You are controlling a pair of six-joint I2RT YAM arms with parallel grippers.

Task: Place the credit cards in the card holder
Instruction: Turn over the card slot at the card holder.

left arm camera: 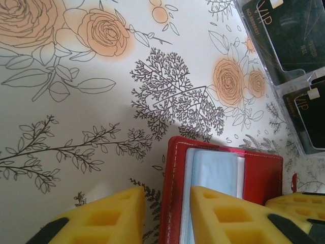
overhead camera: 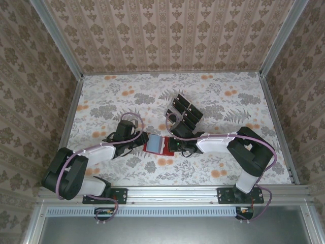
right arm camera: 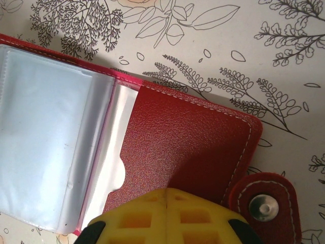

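Left gripper (left arm camera: 166, 192) closing on edge of red card holder (left arm camera: 259, 175). Right gripper (right arm camera: 166, 193) shut tight, tips pushing on holder's red flap. Holder lies open on flowery table (left arm camera: 76, 127). Black credit cards (left arm camera: 299, 30) sit in clear tray (left arm camera: 283, 86) near it.

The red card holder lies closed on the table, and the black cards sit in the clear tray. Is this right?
No: the card holder lies open, not closed; the right wrist view shows its clear sleeves spread out. The credit cards do sit in the clear tray.
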